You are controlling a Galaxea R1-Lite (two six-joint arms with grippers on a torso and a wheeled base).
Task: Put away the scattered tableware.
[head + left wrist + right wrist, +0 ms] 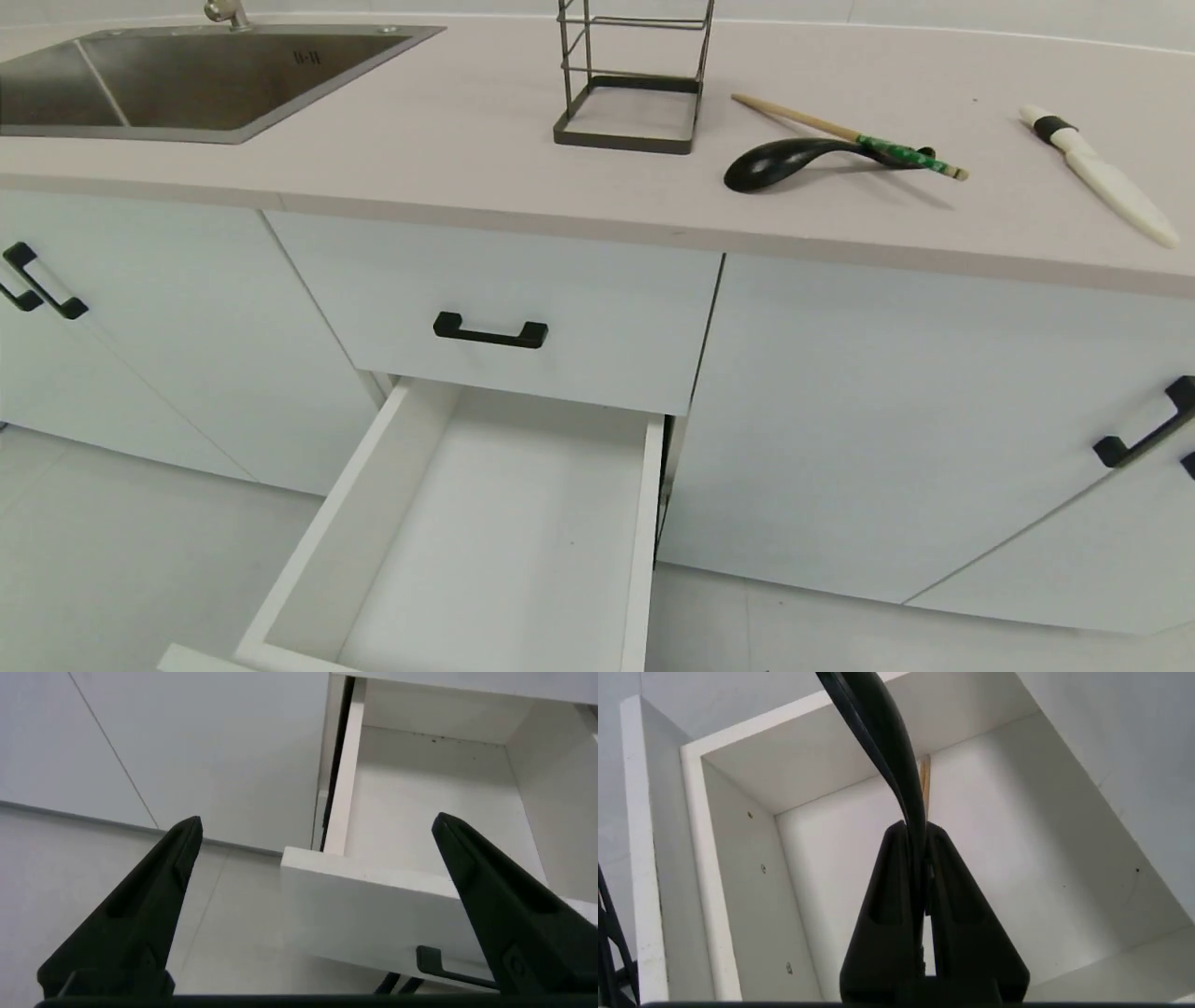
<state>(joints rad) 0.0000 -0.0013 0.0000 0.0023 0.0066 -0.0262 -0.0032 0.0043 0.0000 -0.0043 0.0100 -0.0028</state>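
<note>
Black spoon [780, 161] w/ chopstick [845, 133] across handle, white knife [1106, 182] on counter [420, 140]; black utensil [876, 728] in right gripper [918, 849].

1. The left gripper [318, 821], seen in front of the drawer [374, 905], is matte black all over.
2. Its two fingers [140, 915] are long, flat-sided wedges. They are broad at the base and narrow to blunt tips, each with a slanted inner face.
3. A straight black bar joins them at the base, on the side away from the drawer.
4. The right gripper [917, 835], seen over the drawer's floor, is the same matte black.
5. Its fingers [878, 924] together form one narrow triangle with a thin seam down the middle, widening to a rounded black base.
</note>
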